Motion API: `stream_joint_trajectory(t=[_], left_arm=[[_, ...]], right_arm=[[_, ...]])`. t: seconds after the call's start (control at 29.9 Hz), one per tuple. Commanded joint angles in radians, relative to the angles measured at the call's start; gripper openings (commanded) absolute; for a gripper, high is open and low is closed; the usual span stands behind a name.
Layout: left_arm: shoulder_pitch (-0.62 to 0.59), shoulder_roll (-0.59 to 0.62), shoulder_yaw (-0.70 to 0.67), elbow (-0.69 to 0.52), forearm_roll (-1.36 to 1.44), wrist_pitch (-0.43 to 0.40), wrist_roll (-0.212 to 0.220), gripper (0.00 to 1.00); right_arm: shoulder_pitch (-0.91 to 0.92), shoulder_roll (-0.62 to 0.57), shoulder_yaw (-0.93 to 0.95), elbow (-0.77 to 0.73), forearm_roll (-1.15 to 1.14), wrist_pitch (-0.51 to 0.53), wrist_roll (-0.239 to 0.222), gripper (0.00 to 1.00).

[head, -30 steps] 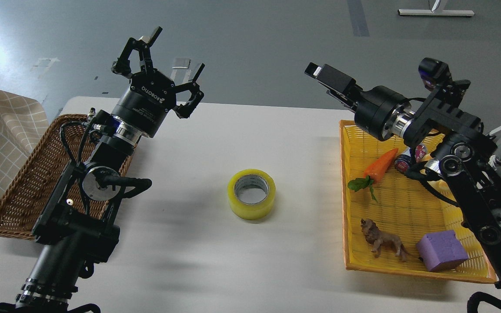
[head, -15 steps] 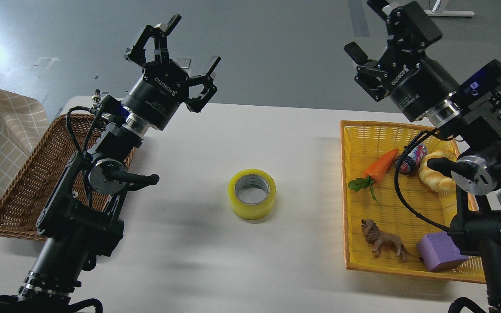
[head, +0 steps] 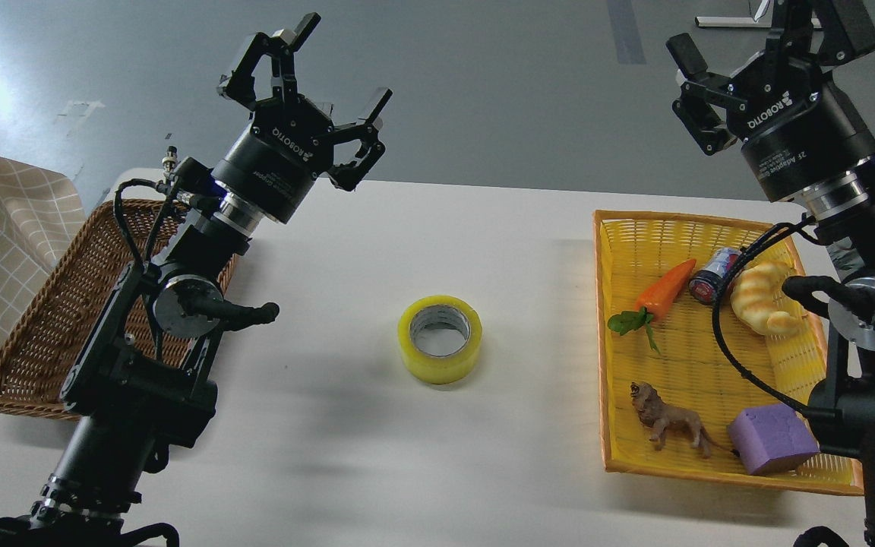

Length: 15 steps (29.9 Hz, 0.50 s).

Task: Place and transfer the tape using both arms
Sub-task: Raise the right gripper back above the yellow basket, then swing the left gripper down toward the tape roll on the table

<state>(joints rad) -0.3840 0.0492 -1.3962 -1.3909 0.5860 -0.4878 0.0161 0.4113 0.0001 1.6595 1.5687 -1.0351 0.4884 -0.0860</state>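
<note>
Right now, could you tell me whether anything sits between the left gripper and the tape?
Nothing visible does. The left gripper is raised with its jaws apart, and only bare white table separates it from the tape, which lies flat on its own.

Both arms matte black, silver discs at the joints. Left arm (head: 141, 357): looped black cables, brass-tipped connector beside the wrist ring. Right arm (head: 863, 319): one long black cable. Left tool (head: 327, 64) and right tool (head: 756, 45): white "ROBOTIQ" lettering, black linkage fingers.
</note>
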Motion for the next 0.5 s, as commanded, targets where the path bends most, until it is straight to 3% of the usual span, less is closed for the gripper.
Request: stream_joint_trajectory(t=[0.0,0.33,0.47], left_arm=[[-0.003,0.004,-0.001,-0.016,-0.006,0.003,0.002,0.98],[-0.003,0.003,-0.001,-0.016,-0.011,0.002,0.002,0.98],[-0.01,0.008,-0.004,-0.014,-0.012,0.066,-0.013,0.98]], right_arm=[[0.004,0.0,-0.007,-0.006,0.001,0.0,0.0,1.0],[0.006,0.0,-0.02,-0.009,0.001,0.0,-0.001,1.0],[0.006,0.0,-0.021,-0.012,0.001,0.0,-0.001,1.0]])
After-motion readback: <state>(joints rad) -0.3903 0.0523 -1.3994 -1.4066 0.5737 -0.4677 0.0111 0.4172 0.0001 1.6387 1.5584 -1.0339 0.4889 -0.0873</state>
